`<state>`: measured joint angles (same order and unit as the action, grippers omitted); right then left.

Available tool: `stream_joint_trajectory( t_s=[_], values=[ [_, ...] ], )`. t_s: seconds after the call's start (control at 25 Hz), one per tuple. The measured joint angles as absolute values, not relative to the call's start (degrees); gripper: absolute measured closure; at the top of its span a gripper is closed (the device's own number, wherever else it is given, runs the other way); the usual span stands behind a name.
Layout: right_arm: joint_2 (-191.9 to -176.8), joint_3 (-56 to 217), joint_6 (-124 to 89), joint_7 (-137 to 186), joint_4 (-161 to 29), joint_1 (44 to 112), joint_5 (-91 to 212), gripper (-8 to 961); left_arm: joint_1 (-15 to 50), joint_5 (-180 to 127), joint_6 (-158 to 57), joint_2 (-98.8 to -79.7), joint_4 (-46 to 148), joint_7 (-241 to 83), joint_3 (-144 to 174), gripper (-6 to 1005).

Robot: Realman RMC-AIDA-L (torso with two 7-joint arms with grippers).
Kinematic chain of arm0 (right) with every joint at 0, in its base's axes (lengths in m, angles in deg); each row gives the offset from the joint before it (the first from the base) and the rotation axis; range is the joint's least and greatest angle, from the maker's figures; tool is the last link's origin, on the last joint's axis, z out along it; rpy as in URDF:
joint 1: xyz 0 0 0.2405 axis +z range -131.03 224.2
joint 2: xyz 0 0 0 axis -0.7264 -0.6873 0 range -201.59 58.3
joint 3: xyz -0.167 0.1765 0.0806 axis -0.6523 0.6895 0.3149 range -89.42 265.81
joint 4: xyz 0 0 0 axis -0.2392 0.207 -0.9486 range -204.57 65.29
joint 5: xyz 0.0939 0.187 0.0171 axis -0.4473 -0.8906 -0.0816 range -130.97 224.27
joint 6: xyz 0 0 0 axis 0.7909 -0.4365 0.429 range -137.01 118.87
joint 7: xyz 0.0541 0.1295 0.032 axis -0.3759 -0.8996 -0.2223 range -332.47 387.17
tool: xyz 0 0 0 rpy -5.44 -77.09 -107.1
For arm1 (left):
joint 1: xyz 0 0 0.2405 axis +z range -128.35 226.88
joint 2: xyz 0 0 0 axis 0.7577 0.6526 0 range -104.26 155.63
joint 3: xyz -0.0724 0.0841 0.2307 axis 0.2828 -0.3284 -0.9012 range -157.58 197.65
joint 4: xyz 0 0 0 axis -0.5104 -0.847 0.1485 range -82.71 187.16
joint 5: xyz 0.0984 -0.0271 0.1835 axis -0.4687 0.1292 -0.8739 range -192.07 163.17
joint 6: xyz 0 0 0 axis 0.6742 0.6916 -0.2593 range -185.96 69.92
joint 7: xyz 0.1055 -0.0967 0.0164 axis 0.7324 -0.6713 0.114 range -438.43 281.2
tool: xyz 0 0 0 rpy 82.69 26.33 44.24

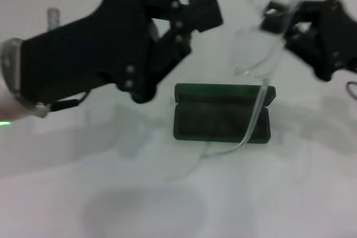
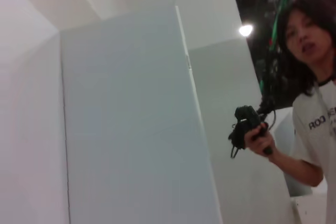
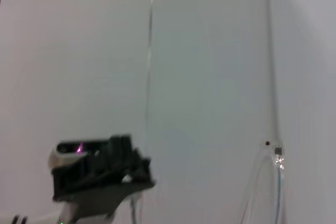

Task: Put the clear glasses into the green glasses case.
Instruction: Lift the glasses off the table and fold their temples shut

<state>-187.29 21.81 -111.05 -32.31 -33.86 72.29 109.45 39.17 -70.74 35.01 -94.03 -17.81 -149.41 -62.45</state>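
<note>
Right gripper [image 1: 277, 19] pinches transparent curved plastic clear glasses [image 1: 254, 59] above the white table [image 1: 312, 193].
Open dark green hard-shell green glasses case [image 1: 222, 112] lies beneath; raised left gripper [image 1: 192, 23] is closed and empty alongside.

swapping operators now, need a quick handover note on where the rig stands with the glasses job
Right gripper: raised at the far right, shut on the clear plastic wraparound glasses, which hang above the case with one temple arm trailing down across it.
Left gripper: raised at left, holding nothing.
Dark green hard clamshell case: open on the white table.
Done: case open, glasses lifted.
Left: lower glasses into the case and release.
</note>
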Motion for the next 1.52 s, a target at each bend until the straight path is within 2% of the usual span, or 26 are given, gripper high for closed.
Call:
stream_joint_trajectory(
  t_s=[0.28, 0.68, 1.2, 1.52],
  values=[
    [-187.25, 33.7, -119.1, -33.3, -33.8, 69.8, 108.4, 841, 39.4, -73.3, 38.1, -93.82, -17.3, -154.6, -57.0, 976],
    [-187.50, 34.0, -123.9, -33.5, -34.2, 70.0, 98.6, 841, 37.3, -80.0, 40.2, -93.89, -14.7, -155.9, -59.2, 976],
    [-187.75, 30.1, -122.3, -26.3, -43.6, 77.5, 95.1, 841, 32.0, -80.2, 40.3, -94.04, -10.8, -154.6, -68.2, 976],
    [-187.76, 24.5, -119.1, -23.5, -44.4, 78.0, 95.2, 841, 31.7, -78.1, 40.3, -94.12, -9.8, -152.6, -68.7, 977]
  ],
)
